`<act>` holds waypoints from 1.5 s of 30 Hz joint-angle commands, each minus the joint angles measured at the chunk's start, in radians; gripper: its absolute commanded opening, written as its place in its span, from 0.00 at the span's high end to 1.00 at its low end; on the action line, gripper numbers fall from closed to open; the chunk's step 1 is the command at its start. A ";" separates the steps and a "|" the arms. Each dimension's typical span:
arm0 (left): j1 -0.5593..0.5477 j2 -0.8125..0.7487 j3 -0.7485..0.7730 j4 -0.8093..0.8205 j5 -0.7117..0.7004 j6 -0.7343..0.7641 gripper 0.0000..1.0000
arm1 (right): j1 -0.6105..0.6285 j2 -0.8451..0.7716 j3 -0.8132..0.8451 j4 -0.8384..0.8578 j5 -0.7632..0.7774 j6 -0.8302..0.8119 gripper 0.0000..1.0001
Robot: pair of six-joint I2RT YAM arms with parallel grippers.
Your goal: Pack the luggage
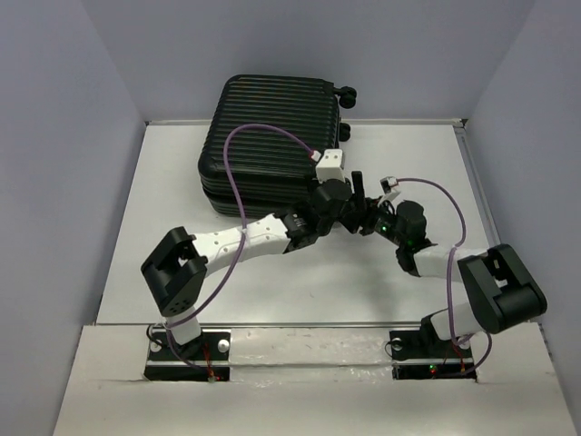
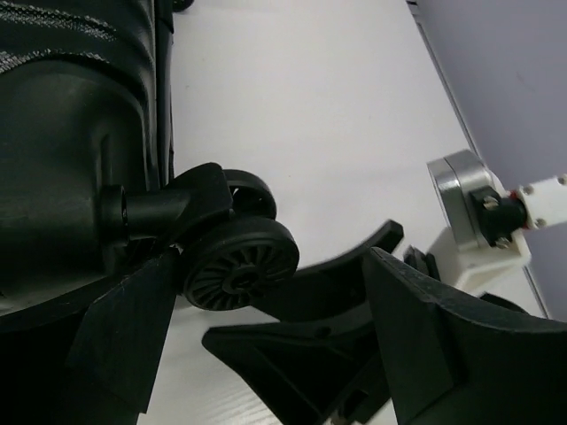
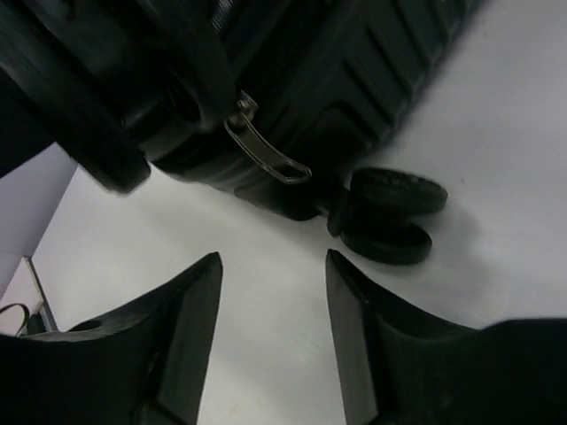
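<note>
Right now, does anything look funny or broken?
Nothing looks broken or spilled. The luggage lies flat, a bit crooked on the table, and a metal zipper pull sticks out near its wheels.

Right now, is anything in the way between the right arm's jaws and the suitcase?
Nothing visible. In the right wrist view, only bare white table lies between the right gripper, jaws open, and the luggage. Its zipper pull and caster wheels sit just ahead.
</note>
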 commanded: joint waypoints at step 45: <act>0.129 -0.085 -0.040 0.096 0.284 -0.014 0.93 | -0.202 0.477 0.245 0.756 -0.411 0.213 0.34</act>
